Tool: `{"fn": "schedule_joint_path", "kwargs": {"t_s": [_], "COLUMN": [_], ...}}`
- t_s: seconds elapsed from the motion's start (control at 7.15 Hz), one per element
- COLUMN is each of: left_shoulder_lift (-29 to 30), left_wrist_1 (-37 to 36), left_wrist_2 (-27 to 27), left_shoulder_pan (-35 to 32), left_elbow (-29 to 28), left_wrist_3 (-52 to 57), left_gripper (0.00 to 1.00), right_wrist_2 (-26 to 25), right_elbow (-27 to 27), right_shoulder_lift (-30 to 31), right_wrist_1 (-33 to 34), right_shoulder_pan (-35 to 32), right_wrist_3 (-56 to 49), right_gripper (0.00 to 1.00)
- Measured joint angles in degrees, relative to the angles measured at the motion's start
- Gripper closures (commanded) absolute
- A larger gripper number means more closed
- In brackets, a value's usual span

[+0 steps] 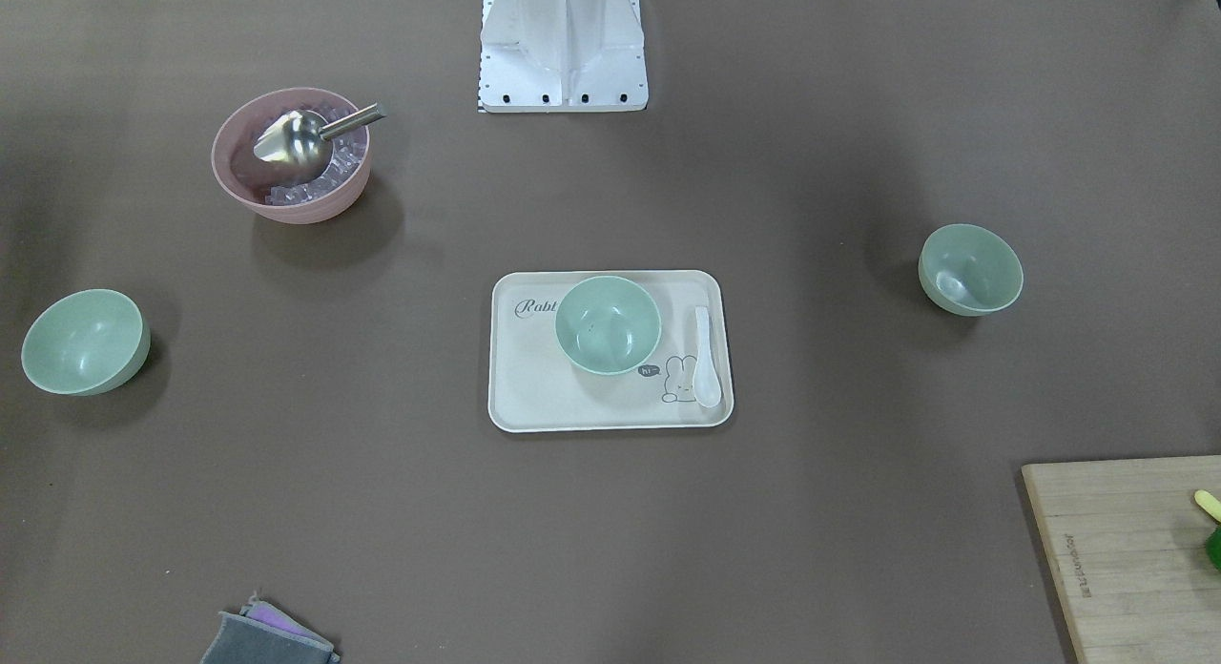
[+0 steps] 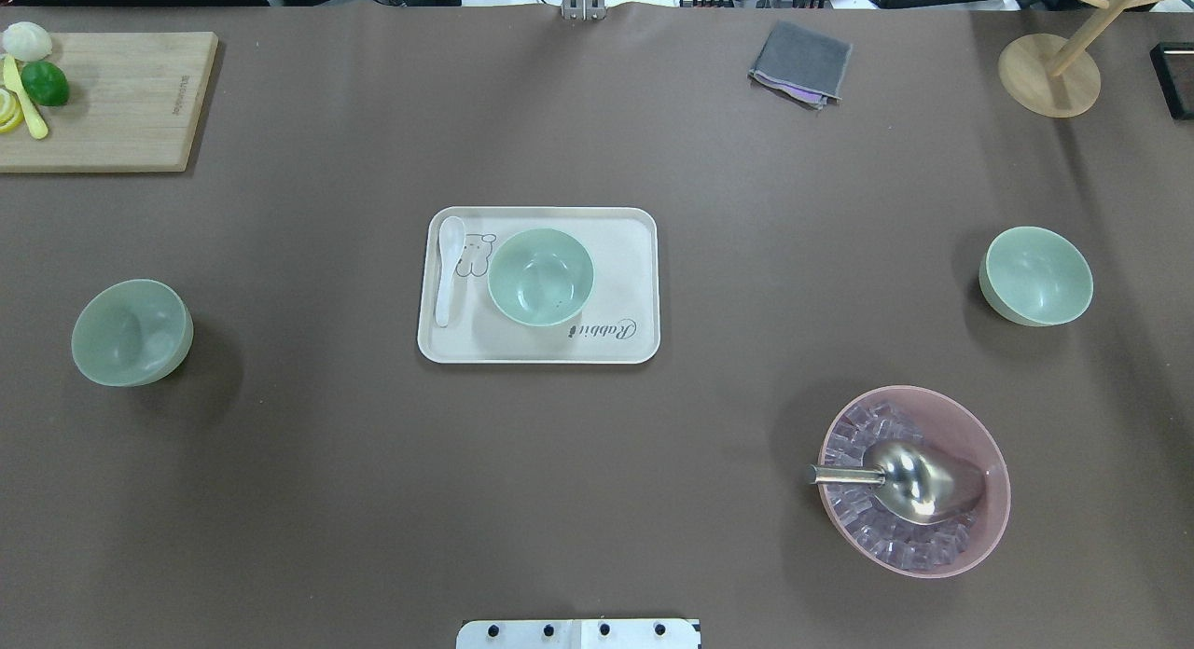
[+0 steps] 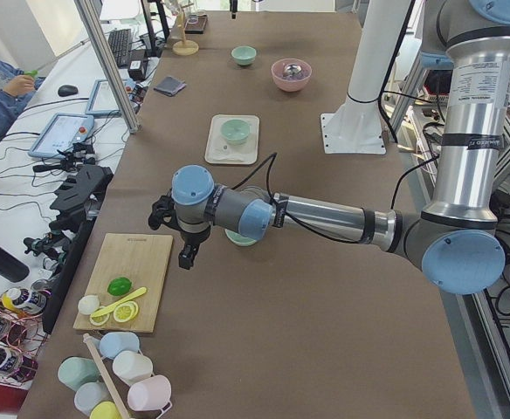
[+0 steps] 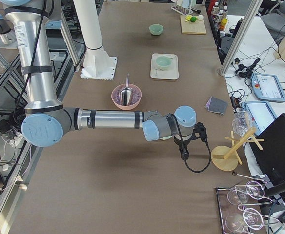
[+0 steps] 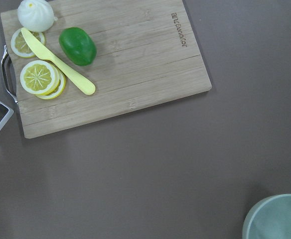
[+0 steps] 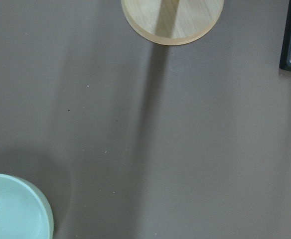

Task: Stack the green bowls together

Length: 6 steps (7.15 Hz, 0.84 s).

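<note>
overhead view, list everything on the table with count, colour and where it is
tray: 1, cream, centre
green bowls: 3, pale mint, one on tray, one at each end
spoon: 1, white, on tray beside bowl
pink bowl: 1, near right, holds ice and metal scoop
cutting board: 1, wood, far left, with lime, lemon slices, yellow knife
cloth: 1, grey, far edge
wooden stand: 1, far right corner
robot base: 1, white, near edge
left gripper, right gripper: only in side views, above the table; both open
</note>
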<state>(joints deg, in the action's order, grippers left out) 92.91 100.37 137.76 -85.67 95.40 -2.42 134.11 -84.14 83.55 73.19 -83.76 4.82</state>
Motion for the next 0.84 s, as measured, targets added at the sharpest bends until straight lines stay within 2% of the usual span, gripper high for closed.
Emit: {"fn": "schedule_joint_path", "kwargs": {"t_s": [0.84], "left_shoulder_lift": [-3.59], "left_wrist_1": [2.25], "left_wrist_2": [0.0], "left_shoulder_pan": [0.07], "left_elbow": [-0.57], "left_wrist_3": [-0.5], "left_gripper": [0.01], "right_wrist_2": [0.48], "right_elbow": [-0.62], "right_shoulder_lift": [0.26], "right_wrist_1": [-0.28], "right_shoulder_pan": [1.04], "right_wrist_3": [-0.58], "right_gripper": [0.0]}}
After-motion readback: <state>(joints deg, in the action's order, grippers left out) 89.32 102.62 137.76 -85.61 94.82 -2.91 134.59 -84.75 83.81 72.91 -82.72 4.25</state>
